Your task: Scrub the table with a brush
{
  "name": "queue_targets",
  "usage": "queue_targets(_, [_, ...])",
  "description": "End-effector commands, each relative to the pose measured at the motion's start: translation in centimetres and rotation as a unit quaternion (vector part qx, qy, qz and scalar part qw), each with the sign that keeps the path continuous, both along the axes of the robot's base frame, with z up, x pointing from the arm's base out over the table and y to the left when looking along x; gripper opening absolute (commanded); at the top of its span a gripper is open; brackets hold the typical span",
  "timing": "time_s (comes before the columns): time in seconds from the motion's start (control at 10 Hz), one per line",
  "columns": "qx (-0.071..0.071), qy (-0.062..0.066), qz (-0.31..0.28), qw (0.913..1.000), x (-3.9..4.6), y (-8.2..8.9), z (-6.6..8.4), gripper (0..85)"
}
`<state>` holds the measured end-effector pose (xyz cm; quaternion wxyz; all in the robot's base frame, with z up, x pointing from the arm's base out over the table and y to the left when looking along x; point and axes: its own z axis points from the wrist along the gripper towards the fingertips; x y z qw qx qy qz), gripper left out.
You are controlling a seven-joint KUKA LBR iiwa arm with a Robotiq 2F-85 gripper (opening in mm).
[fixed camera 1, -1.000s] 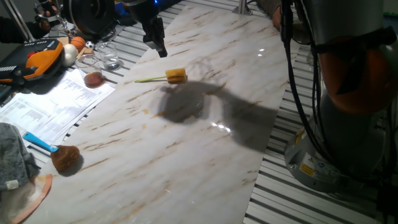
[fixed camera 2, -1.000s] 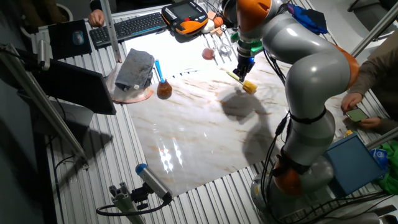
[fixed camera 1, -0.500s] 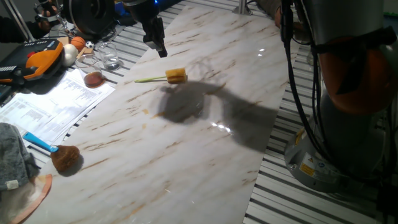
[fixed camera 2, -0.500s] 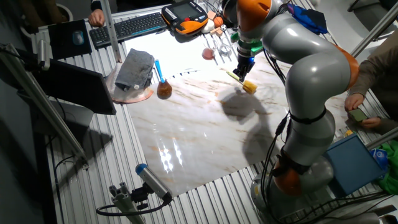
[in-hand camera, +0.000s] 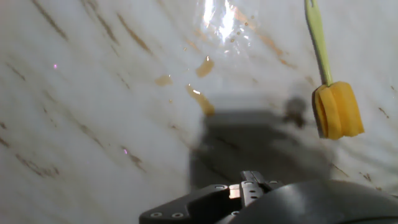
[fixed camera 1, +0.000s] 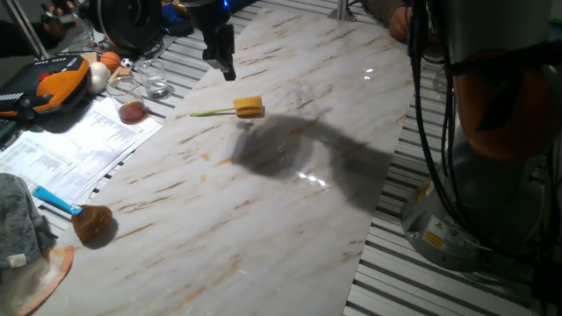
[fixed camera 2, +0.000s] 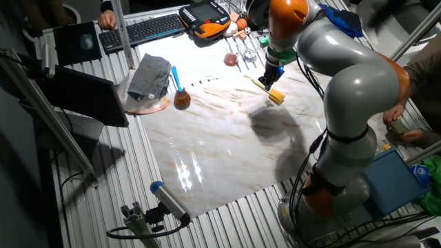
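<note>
On the white marble-look desk (fixed camera 1: pixel 263 211), a small brush (fixed camera 1: pixel 248 108) with a yellow block head and thin pale green handle lies flat, untouched. Above and just beyond it hangs the dark gripper (fixed camera 1: pixel 222 60), empty; its fingers are shut. From the hand view, the brush (in-hand camera: pixel 336 106) sits off to the right on the streaked surface. Near the desk's edge lies a fluffy brown brush (fixed camera 1: pixel 88 219) with a blue handle.
</note>
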<state>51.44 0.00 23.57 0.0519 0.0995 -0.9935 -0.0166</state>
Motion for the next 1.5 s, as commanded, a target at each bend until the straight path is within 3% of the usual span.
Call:
queue_targets(0.0, [0.0, -0.01, -0.015, 0.9998, 0.0, 0.0, 0.0, 0.0])
queue_targets(0.1, [-0.005, -0.004, -0.015, 0.9999, 0.0, 0.0, 0.0, 0.0])
queue_targets(0.3, [-0.032, 0.019, 0.007, 0.9993, 0.0, 0.0, 0.0, 0.0])
queue_targets(0.4, [-0.029, 0.022, 0.007, 0.9993, 0.0, 0.0, 0.0, 0.0])
queue_targets(0.6, [-0.045, 0.009, 0.001, 0.9989, 0.0, 0.0, 0.0, 0.0])
queue_targets(0.8, [-0.035, 0.015, -0.004, 0.9993, 0.0, 0.0, 0.0, 0.0])
queue_targets(0.9, [-0.035, 0.012, -0.005, 0.9993, 0.0, 0.0, 0.0, 0.0])
queue_targets(1.0, [-0.039, 0.005, -0.002, 0.9992, 0.33, -0.1, -0.2, 17.0])
queue_targets(1.1, [-0.042, 0.004, 0.008, 0.9991, 1.5, -0.4, -1.1, 34.0])
queue_targets(1.4, [-0.035, -0.012, 0.04, 0.9985, 4.56, -2.0, -4.1, 34.0])
